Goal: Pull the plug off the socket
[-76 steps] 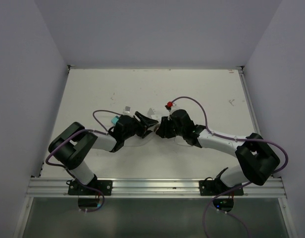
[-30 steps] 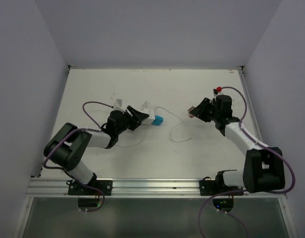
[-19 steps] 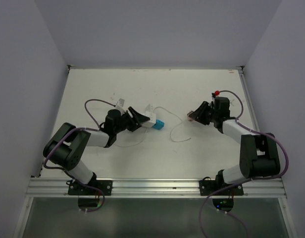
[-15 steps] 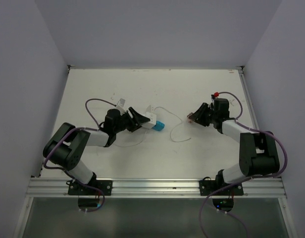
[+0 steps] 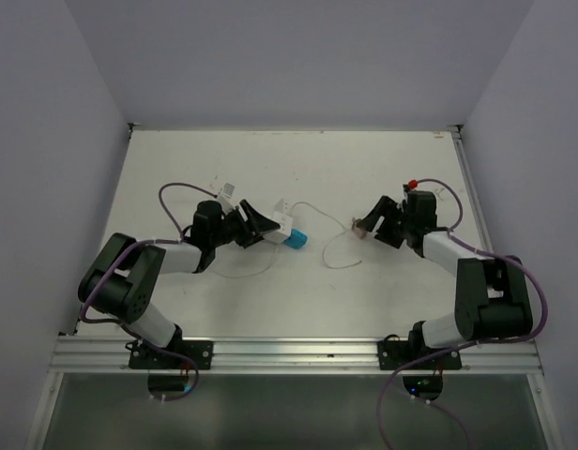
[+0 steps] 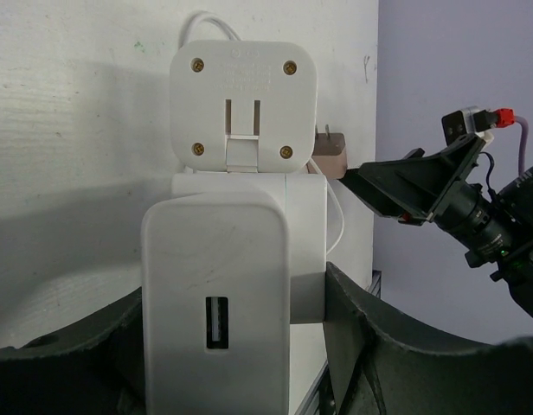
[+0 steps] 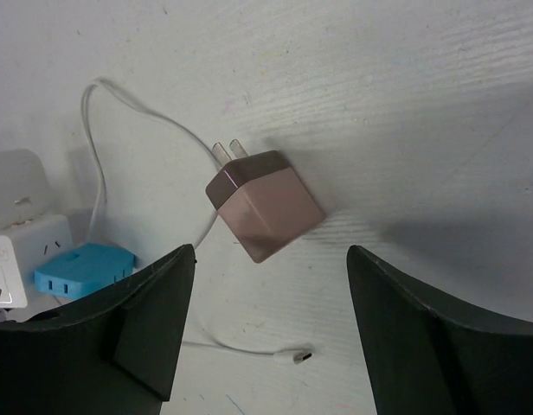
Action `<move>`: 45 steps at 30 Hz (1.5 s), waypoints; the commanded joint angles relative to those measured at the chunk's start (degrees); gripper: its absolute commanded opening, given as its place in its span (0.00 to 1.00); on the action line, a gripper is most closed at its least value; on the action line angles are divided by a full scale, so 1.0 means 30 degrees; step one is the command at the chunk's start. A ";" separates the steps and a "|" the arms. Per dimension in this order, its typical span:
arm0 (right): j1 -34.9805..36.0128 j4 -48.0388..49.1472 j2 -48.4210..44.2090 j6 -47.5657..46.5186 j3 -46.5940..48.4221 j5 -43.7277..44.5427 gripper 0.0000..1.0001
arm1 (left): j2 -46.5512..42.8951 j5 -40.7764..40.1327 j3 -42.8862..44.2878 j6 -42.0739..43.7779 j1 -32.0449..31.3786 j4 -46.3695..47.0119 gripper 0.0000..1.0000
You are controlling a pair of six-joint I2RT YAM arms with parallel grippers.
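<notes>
The plug (image 7: 265,206), a small pinkish-brown cube with two prongs, lies loose on the table (image 5: 270,169), free of the socket. My right gripper (image 7: 270,252) stands open just behind it, one finger on either side and neither touching. In the top view the plug (image 5: 361,226) sits right in front of the right gripper (image 5: 373,223). The white socket block (image 6: 232,294) is clamped between the fingers of my left gripper (image 6: 232,333), and a white adapter (image 6: 242,95) is attached to its front. From above, the socket (image 5: 281,223) shows at the left gripper (image 5: 268,225).
A blue adapter (image 5: 296,238) is plugged into the socket. A thin white cable (image 7: 102,173) loops across the table between the arms, its loose connector end (image 7: 297,354) near the right fingers. Walls close the table in on the left, right and far sides.
My right gripper has opened and let the plug down onto the table; half a second ago it was shut on it. The left arm keeps its grip on the socket.
</notes>
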 commanded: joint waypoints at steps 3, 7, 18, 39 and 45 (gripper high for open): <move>-0.0043 -0.2047 -0.2822 -0.1637 0.0574 0.1002 0.75 | -0.0904 0.1047 0.0942 0.0767 0.0487 0.0370 0.06; 0.1297 -0.3072 -0.4408 -0.3886 0.1217 0.1001 0.76 | -0.0846 0.1487 0.1470 0.1118 0.0692 -0.0653 0.06; 0.8832 -0.4540 -0.3212 -0.9548 0.4323 0.0563 0.75 | -0.0933 0.2803 0.3492 0.2496 0.1161 -0.3879 0.00; 1.1529 -0.3866 0.1653 -1.1718 0.7195 -0.0404 0.70 | -0.1637 0.4915 0.5191 0.2907 0.1424 -0.6956 0.00; 1.1823 -0.3543 0.2649 -1.1776 0.7604 -0.0843 0.64 | -0.1549 0.5383 0.5571 0.2788 0.1425 -0.7131 0.00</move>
